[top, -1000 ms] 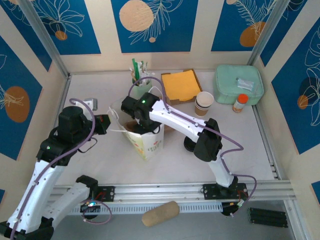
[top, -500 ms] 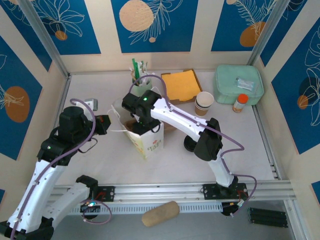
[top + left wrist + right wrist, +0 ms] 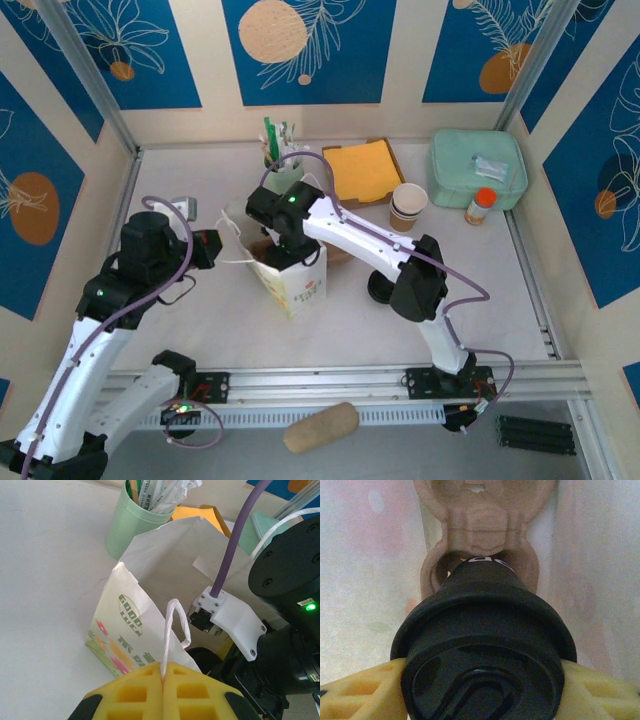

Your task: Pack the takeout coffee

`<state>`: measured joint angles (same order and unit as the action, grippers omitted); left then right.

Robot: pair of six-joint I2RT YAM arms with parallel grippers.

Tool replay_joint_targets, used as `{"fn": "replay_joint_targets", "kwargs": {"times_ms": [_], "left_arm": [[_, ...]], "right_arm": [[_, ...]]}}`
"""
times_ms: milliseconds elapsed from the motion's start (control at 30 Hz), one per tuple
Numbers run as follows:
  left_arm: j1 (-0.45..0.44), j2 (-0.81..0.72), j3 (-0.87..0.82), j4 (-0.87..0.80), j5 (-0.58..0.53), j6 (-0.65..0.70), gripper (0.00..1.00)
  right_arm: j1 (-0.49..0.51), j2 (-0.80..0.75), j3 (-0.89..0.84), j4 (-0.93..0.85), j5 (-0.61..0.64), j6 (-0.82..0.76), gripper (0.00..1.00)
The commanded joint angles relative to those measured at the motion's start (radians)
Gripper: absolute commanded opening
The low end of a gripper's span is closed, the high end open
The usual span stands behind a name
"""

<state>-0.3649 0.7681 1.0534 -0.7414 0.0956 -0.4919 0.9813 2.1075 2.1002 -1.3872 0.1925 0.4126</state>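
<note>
My left gripper (image 3: 162,677) is closed fully on the white twisted handle (image 3: 174,630) of the paper bag (image 3: 122,625), and the handle cord rises from the seam between my yellow pads. The bag stands upright on the table (image 3: 340,320) with its mouth open. My right gripper (image 3: 480,692) is lowered inside the bag. Its yellow fingers (image 3: 360,692) are set at a medium spread and clamp both sides of the takeout coffee (image 3: 480,630) at its black lid. The cup is upright between the bag's white inner walls, directly above a brown moulded pulp carrier (image 3: 482,520) at the bottom of the bag. I cannot tell whether the cup base touches the carrier. A green cup of wrapped straws (image 3: 131,527) stands on the table just behind the bag.
</note>
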Motion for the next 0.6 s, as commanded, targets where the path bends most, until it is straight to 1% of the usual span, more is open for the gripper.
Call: {"fn": "replay_joint_targets", "kwargs": {"times_ms": [0,567], "left_arm": [[-0.003,-0.003,-0.005,-0.017,-0.018,-0.005,0.0],[-0.003,-0.004,-0.01,-0.015,-0.023,-0.01,0.0]], "right_arm": [[-0.003,0.013,-0.056,0.017,0.008,0.012,0.46],[-0.001,0.009,-0.117,0.059,0.025,0.016,0.46]]}}
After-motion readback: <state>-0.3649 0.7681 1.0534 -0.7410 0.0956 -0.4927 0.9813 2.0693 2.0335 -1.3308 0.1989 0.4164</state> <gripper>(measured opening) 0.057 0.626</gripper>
